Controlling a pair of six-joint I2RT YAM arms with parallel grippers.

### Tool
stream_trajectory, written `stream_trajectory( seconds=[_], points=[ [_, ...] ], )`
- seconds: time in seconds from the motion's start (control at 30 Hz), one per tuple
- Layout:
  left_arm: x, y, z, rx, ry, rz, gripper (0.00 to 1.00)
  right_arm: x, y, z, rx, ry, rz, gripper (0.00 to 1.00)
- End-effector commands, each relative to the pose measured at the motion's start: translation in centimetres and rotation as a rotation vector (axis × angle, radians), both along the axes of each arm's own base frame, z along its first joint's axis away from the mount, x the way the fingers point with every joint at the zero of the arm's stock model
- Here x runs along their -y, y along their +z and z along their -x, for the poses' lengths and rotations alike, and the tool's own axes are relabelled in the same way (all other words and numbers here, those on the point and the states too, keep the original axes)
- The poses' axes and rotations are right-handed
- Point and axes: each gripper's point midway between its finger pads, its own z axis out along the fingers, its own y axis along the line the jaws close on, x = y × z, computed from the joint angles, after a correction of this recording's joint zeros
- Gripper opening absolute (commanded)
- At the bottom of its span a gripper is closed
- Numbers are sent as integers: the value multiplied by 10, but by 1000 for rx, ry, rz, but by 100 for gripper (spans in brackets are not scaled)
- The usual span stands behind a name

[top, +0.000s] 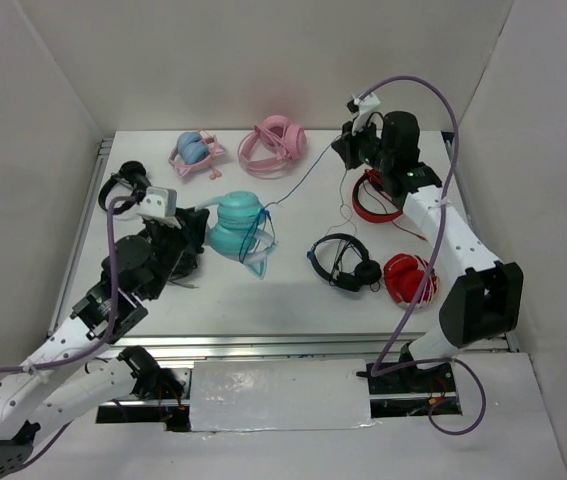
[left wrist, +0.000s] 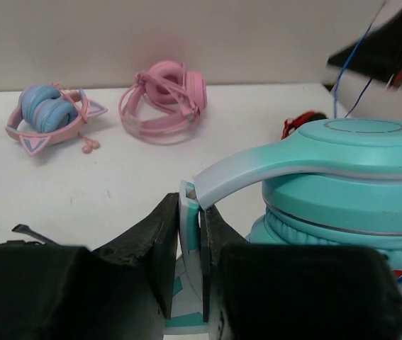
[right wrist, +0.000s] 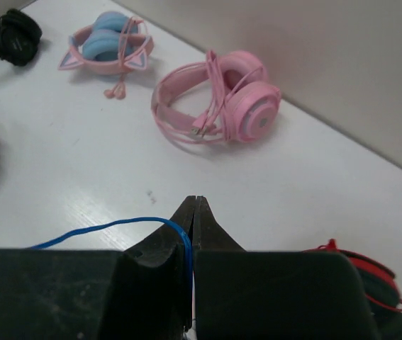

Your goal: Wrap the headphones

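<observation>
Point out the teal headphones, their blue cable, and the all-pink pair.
teal headphones (left wrist: 356,149): left wrist view, on the upper ear cup's shell.
blue cable (right wrist: 126,222): right wrist view, near the top of its arc.
all-pink pair (right wrist: 252,115): right wrist view, on the right ear cup's outer face.

White table (top: 293,290), plain white walls (top: 293,60) around
</observation>
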Motion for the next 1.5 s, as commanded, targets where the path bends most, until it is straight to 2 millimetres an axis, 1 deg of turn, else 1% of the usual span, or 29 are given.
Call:
stream_trajectory(
  seconds=[0.0, 0.03, 0.07, 0.1, 0.13, 0.17, 0.23, 0.27, 0.3, 0.33, 0.37, 0.47, 0.5, 0.67, 0.7, 0.8, 0.83, 0.9, 0.93, 1.0, 1.03, 1.07, 1.13, 1.17, 1.2, 1.23, 1.27, 1.4, 1.47],
  points=[
    [-8, 88, -2, 144, 27, 266, 0, -25, -13, -3, -13, 80, -94, 0],
    [-14, 104, -1, 159, 47, 317, 0, -33, -18, 0, -24, 95, -110, 0],
    [-19, 110, -3, 164, 67, 339, 0, -36, -43, 5, -65, 102, -111, 0],
    [-21, 113, -5, 158, 81, 351, 0, -41, -54, 9, -77, 110, -120, 0],
    [-28, 131, -3, 171, 96, 409, 0, -46, -49, 12, -49, 129, -157, 0],
    [-31, 136, -6, 166, 120, 423, 0, -54, -70, 23, -88, 151, -167, 0],
    [-44, 156, -5, 152, 172, 487, 0, -67, -66, 34, -68, 194, -225, 0],
    [-48, 157, -7, 128, 200, 497, 0, -77, -85, 48, -98, 219, -228, 0],
    [-54, 153, -12, 97, 251, 509, 0, -83, -78, 52, -62, 229, -247, 0],
    [-59, 166, -10, 111, 264, 535, 0, -88, -80, 56, -59, 224, -253, 0],
    [-61, 168, -13, 108, 281, 550, 0, -101, -91, 69, -81, 253, -254, 0],
    [-69, 177, -16, 109, 325, 588, 0, -119, -103, 83, -80, 260, -251, 0],
    [-73, 181, -15, 114, 345, 601, 0, -134, -108, 92, -88, 283, -250, 0],
    [-83, 183, -18, 106, 406, 612, 0, -168, -129, 108, -107, 293, -232, 0],
    [-87, 183, -19, 114, 427, 610, 0, -180, -132, 119, -112, 323, -222, 0],
    [-101, 183, -24, 134, 525, 604, 0, -190, -146, 134, -145, 307, -186, 0],
    [-104, 183, -26, 132, 549, 595, 0, -200, -157, 155, -144, 340, -147, 0],
    [-104, 179, -34, 108, 583, 567, 0, -201, -162, 168, -128, 315, -124, 0],
    [-105, 177, -38, 106, 600, 556, 0, -206, -172, 187, -137, 333, -102, 0],
    [-110, 171, -47, 104, 661, 545, 0, -203, -167, 201, -119, 308, -99, 0],
    [-110, 166, -54, 97, 688, 529, 0, -200, -173, 212, -120, 273, -82, 0],
    [-119, 163, -58, 103, 744, 520, 0, -197, -158, 218, -94, 259, -104, 0],
    [-122, 151, -73, 81, 812, 475, 0, -183, -159, 226, -88, 192, -83, 0],
    [-130, 148, -77, 75, 850, 479, 0, -185, -145, 240, -69, 206, -103, 0],
    [-131, 146, -82, 66, 859, 482, 0, -183, -147, 245, -78, 201, -81, 0],
    [-134, 130, -92, 24, 884, 465, 0, -183, -136, 255, -65, 201, -90, 0],
    [-134, 125, -97, 7, 882, 462, 0, -183, -135, 261, -64, 201, -81, 0],
    [-136, 99, -101, -23, 963, 411, 0, -184, -122, 274, -18, 175, -7, 0],
    [-135, 75, -102, -55, 1010, 351, 0, -174, -113, 268, 16, 91, 29, 0]
  ],
)
